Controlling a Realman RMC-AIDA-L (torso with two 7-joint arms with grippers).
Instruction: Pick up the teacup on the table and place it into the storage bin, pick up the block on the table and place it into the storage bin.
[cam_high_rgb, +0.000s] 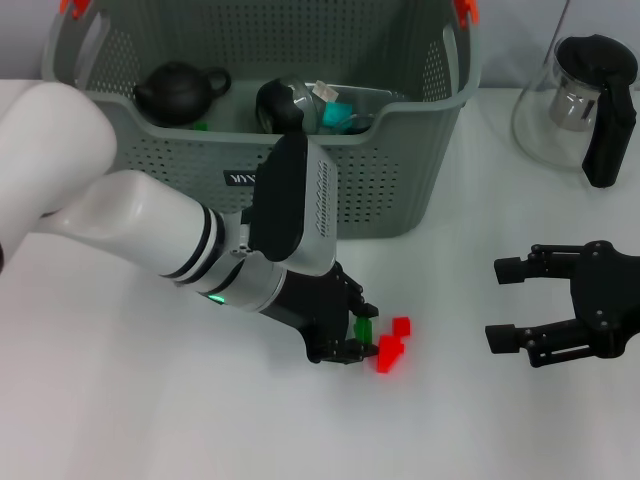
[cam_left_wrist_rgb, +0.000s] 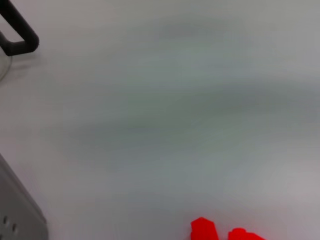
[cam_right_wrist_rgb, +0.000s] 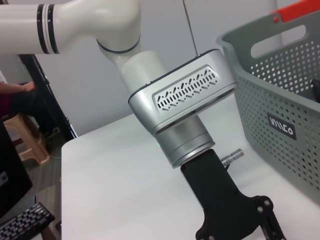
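**Blocks on the table, our left gripper down on them**

Blocks: our left gripper (cam_high_rgb: 352, 333) is lowered to the white table (cam_high_rgb: 150, 400), fingers pinching a green block (cam_high_rgb: 364, 328). Red blocks (cam_high_rgb: 392, 346) lie touching it at 3 o'clock. The storage bin (cam_high_rgb: 400, 190) stands at 12 o'clock, holding a dark teapot (cam_high_rgb: 178, 92). Our right gripper (cam_high_rgb: 503, 305) rests at 3 o'clock, fingers spread, beneath a glass kettle (cam_high_rgb: 585, 105).

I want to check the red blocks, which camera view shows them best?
The head view: the red blocks lie whole on the table, beside the left tool. The left wrist view catches only their tops at its edge. The right wrist view shows none.
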